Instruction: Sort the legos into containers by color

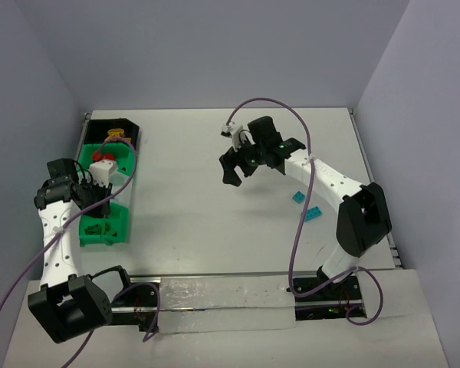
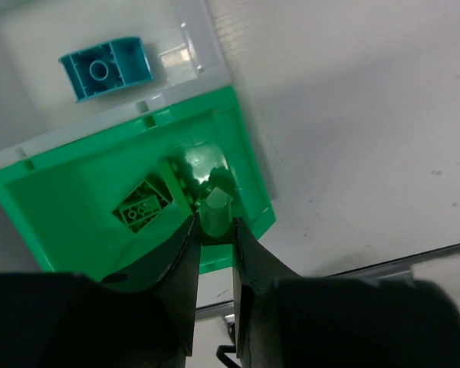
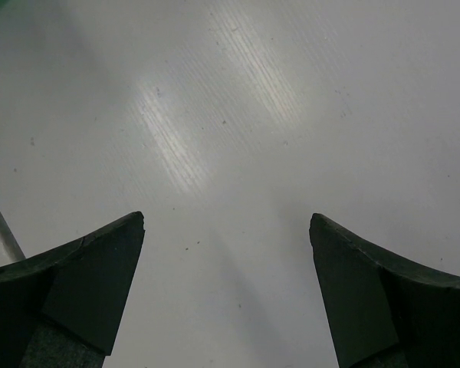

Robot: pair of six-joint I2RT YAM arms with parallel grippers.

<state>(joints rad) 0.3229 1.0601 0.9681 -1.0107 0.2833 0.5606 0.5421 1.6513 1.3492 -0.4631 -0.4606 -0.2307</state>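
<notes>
Left tool (image 2: pixel 214 224): fingers drawn nearly together, gripping a small pale green brick (image 2: pixel 215 205) by its sides, poised over the near corner of the green bin (image 2: pixel 54 207). Contents of that bin: a few darker green bricks (image 2: pixel 142 205) lying on its floor. Adjoining it, a white bin (image 2: pixel 195 54) holding one teal brick (image 2: pixel 107 67), hollow underside up. Right tool (image 3: pixel 227 222): fingers spread wide, nothing between them, hanging over bare worktop (image 3: pixel 230 100), apart from any brick. Loose stock, seen from above: a small teal brick (image 1: pixel 299 196) and a long teal brick (image 1: pixel 313 214), just beside each other on the worktop near the right arm. Step in hand, by judgement: delivery of the green piece to its matching bin, colour and bin agreeing. The next move calls for the left tool to part its fingers while the brick is within the bin walls, perhaps a little further in from the corner so that it does not glance off the rim. After that the two teal pieces look the likely candidates. The right tool is the closer to them, and they belong with the teal brick in the white bin.
</notes>
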